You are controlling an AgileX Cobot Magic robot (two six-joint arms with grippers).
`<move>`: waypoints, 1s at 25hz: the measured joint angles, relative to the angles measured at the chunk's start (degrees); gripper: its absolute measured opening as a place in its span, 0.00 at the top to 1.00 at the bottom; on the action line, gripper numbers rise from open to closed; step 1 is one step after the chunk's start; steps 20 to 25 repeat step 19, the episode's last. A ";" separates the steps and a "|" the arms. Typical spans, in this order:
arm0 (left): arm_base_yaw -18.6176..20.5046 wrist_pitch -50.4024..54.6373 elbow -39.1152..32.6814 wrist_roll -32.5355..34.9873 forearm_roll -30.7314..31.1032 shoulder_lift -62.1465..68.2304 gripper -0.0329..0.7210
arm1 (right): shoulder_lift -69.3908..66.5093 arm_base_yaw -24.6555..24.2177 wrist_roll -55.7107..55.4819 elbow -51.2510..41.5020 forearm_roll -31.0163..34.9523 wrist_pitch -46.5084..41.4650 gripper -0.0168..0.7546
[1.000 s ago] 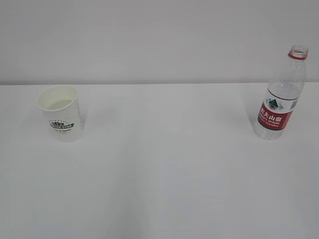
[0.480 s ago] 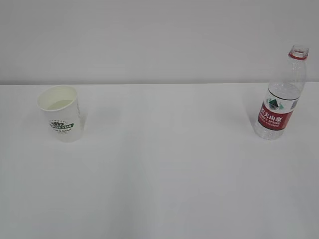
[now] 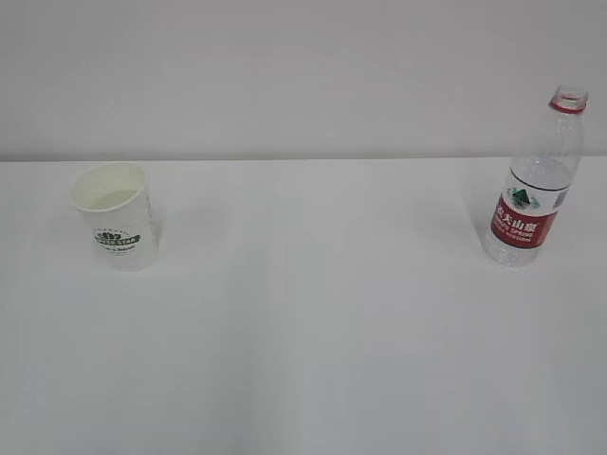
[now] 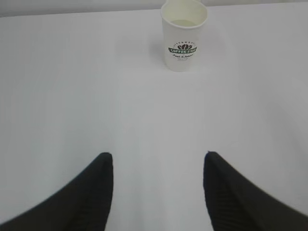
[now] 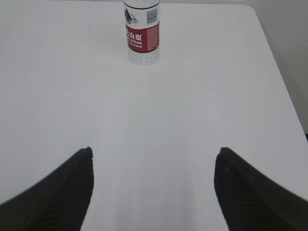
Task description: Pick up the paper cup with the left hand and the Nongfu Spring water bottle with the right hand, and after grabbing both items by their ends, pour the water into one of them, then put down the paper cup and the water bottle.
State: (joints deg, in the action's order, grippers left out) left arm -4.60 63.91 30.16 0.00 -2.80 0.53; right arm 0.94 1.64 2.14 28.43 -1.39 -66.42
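Note:
The paper cup (image 3: 115,216) stands upright at the left of the white table, white with a green-and-black logo; in the left wrist view the paper cup (image 4: 183,36) is far ahead, slightly right of centre. My left gripper (image 4: 158,156) is open, nothing between its black fingers. The Nongfu Spring water bottle (image 3: 534,186) stands upright at the far right, uncapped, red label; in the right wrist view the bottle (image 5: 141,32) is far ahead, its top cut off. My right gripper (image 5: 155,151) is open and empty. Neither arm shows in the exterior view. I cannot make out any water.
The white table (image 3: 313,313) runs back to a pale wall. Its right edge (image 5: 279,82) shows in the right wrist view, well right of the bottle.

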 joint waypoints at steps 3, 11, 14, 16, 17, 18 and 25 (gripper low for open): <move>0.00 -0.05 0.00 0.00 0.00 0.00 0.38 | 0.00 0.00 0.00 0.00 0.00 0.12 0.22; 0.00 -0.14 0.00 0.00 0.00 0.00 0.38 | 0.00 0.00 0.00 0.00 0.00 0.12 0.22; 0.00 -0.14 0.00 0.00 -0.09 0.00 0.38 | 0.00 0.00 -0.11 0.00 0.00 0.12 0.22; 0.00 -0.18 0.00 0.00 -0.09 0.00 0.38 | 0.00 0.00 -0.11 0.00 0.00 0.12 0.22; 0.00 -0.27 0.00 0.00 -0.09 0.00 0.38 | 0.00 0.00 -0.11 0.00 0.00 0.12 0.22; 0.00 -0.27 0.00 0.00 -0.09 0.00 0.38 | 0.00 0.00 -0.11 0.00 0.00 0.12 0.22; 0.00 -0.27 0.00 0.00 -0.09 0.00 0.38 | 0.00 0.00 -0.11 0.00 0.00 0.21 0.22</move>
